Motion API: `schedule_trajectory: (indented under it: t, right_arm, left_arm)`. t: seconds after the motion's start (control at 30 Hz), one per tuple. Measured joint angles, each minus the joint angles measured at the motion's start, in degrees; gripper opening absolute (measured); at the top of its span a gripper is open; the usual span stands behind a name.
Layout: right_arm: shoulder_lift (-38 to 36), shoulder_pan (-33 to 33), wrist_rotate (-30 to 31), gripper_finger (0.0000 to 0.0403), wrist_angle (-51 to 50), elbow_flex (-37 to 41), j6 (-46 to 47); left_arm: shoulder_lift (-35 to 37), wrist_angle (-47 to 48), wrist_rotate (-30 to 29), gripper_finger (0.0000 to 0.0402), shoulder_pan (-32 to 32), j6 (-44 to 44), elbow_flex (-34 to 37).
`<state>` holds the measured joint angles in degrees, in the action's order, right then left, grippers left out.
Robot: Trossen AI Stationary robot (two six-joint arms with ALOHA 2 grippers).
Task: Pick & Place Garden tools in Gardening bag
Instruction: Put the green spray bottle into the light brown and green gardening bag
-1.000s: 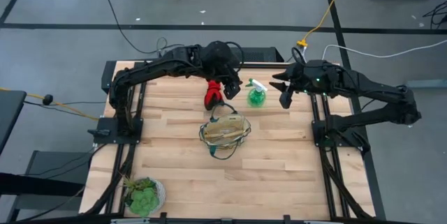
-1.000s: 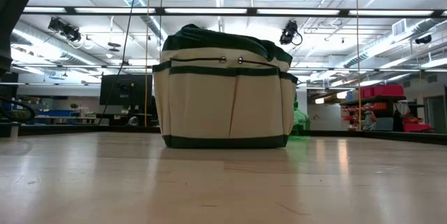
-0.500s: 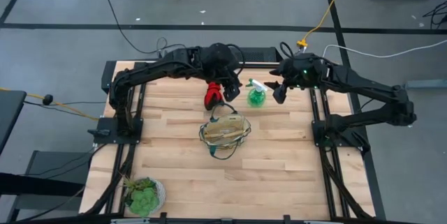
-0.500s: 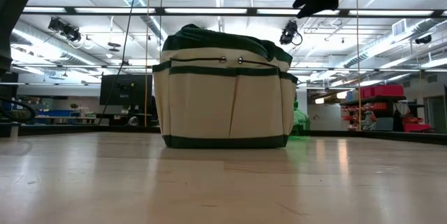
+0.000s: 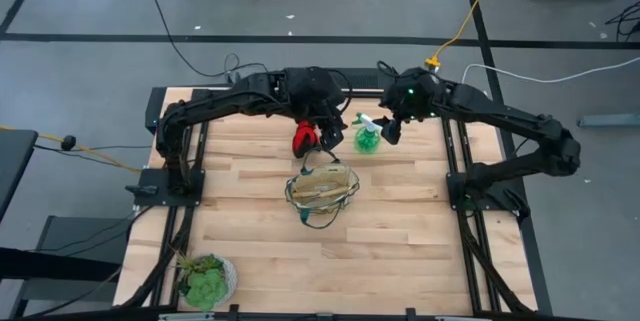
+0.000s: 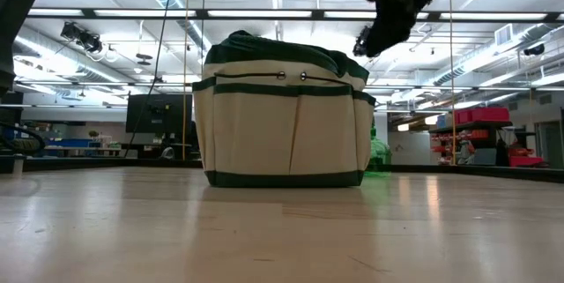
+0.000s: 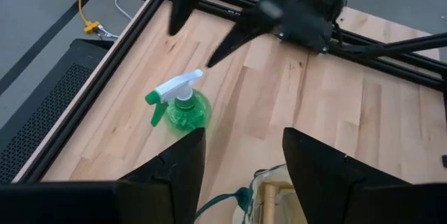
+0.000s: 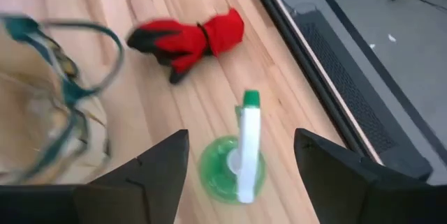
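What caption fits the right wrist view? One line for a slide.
Open right gripper poised over the upright green spray bottle, red glove lying on the table beyond.

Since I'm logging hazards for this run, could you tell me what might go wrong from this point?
The right pincer, open, hangs above the upright green spray bottle; a slightly off descent could tip it. The left pincer hovers close by over the red glove bundle, so the arms might collide. The gardening bag has looped handles that could snag a tool.

In the low view the gardening bag (image 6: 282,111) hides most of the spray bottle (image 6: 378,153), lower right of centre; we cannot see the bag's contents; the red glove bundle (image 5: 305,138) sits partly under the left arm.
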<state>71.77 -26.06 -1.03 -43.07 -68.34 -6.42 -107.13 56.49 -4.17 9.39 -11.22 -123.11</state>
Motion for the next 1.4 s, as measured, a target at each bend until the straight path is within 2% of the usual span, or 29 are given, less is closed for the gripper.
schedule_trajectory:
  t: [0.17, 0.4, 0.97, 1.1, 1.4]
  right_arm:
    - [3.10, -1.32, -0.26, 0.0263, -0.08, 0.00, -3.89]
    - [6.61, -2.57, -4.12, 0.0263, -0.06, 0.00, -4.94]
    - [13.96, -5.07, -4.54, 0.0259, 0.81, 0.00, -6.42]
    - [14.20, -5.08, -4.57, 0.0235, 1.12, 0.00, -6.55]
    - [14.19, -5.25, -6.05, 0.0149, 1.04, 0.00, -6.55]
  left_arm:
    - [0.00, -0.02, -0.01, 0.0199, 0.00, 0.09, 0.00]
    - [0.00, -0.02, 0.00, 0.0199, -0.01, 0.09, 0.02]
    - [-0.01, -0.02, -0.01, 0.0199, 0.02, 0.08, 0.02]
    - [-0.02, -0.02, -0.01, 0.0199, 0.02, 0.07, 0.02]
    - [-0.02, -0.04, -0.01, 0.0199, 0.02, 0.04, 0.02]
